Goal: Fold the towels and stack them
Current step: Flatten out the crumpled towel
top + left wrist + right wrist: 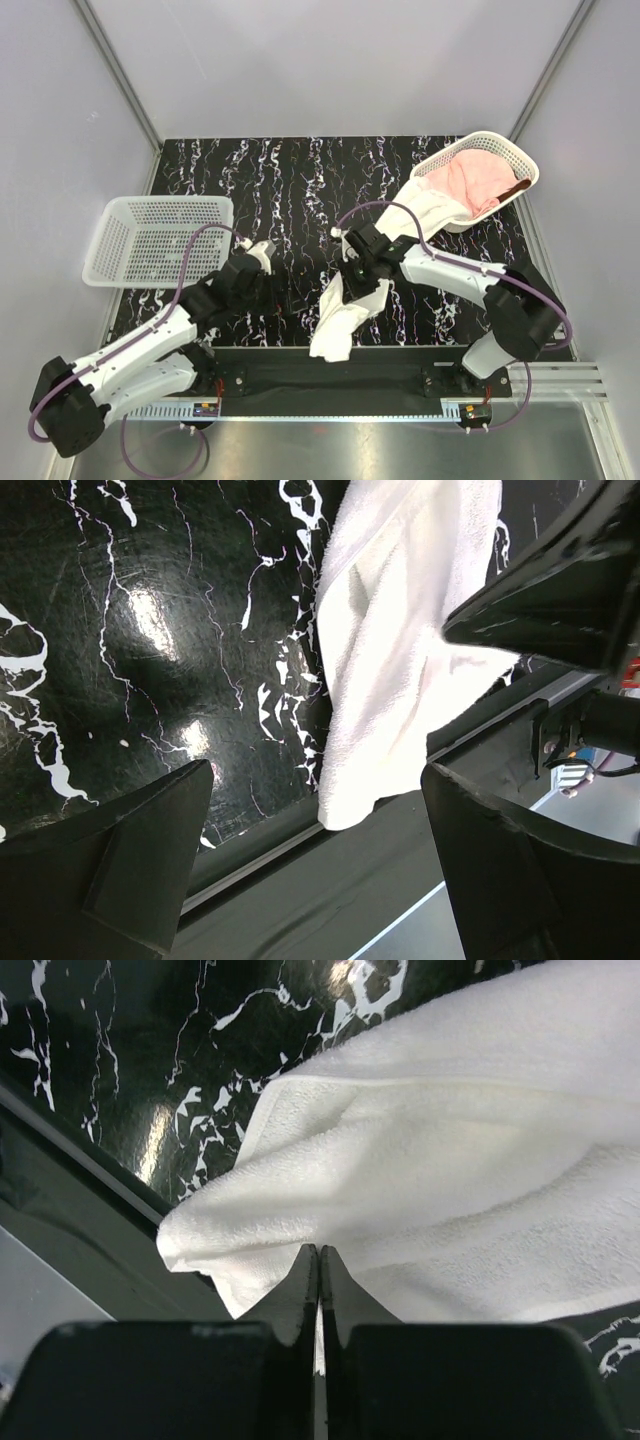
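Find the white towel (338, 325) trailing from the basket (500, 140) at 2 o'clock down to 6 o'clock, drooping over the desk (290, 180) edge. Leave the pink towel (470, 180) and rust-brown towel (515, 187) in that basket. Note the right end effector (318, 1260) pressed shut at the white hem, catch on cloth uncertain. Note the left end effector (262, 250) gaping, empty, just left of the white towel. Confirm the pinch, draw toward 9 o'clock until clear of the basket, then spread flat before folding.

White towel (340, 312): midsection hidden under right arm (445, 268); brown towel (517, 187) mostly covered by pink towel (470, 180). Unclear whether right gripper (319, 1252) pinches cloth.
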Controlling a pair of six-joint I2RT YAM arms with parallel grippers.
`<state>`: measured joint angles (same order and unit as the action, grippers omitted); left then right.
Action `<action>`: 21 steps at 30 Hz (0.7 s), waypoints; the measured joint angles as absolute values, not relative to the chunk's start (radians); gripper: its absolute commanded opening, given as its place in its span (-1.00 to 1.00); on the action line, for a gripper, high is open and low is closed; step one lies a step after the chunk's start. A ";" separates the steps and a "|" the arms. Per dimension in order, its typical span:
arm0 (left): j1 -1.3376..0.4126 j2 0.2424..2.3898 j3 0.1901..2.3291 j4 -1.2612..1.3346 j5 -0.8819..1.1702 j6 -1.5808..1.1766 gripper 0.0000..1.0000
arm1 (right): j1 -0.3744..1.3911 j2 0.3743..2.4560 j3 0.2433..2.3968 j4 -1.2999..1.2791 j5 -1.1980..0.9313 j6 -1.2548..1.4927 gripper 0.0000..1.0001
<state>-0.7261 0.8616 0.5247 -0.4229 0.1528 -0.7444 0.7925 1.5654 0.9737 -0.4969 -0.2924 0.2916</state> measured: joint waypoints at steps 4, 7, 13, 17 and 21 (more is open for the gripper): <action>-0.726 0.875 0.527 -0.424 0.153 -0.734 0.83 | 0.793 1.504 0.978 -0.508 -0.219 0.307 -1.00; -0.726 0.885 0.540 -0.426 0.152 -0.726 0.83 | 0.793 1.441 0.992 -0.516 -0.152 0.315 -1.00; -0.726 0.900 0.573 -0.424 0.150 -0.707 0.82 | 0.794 1.404 1.059 -0.528 -0.049 0.325 -1.00; -0.726 0.906 0.574 -0.406 0.170 -0.691 0.81 | 0.765 1.396 1.088 -0.583 0.098 0.364 -1.00; -0.735 0.960 0.580 -0.369 0.190 -0.666 0.72 | 0.626 1.384 1.139 -0.615 0.185 0.400 -1.00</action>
<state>-0.7353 0.9596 0.5804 -0.3695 0.1902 -0.6662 0.6258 1.3838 1.1385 -0.6151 0.1848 0.3996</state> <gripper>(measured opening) 0.880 0.011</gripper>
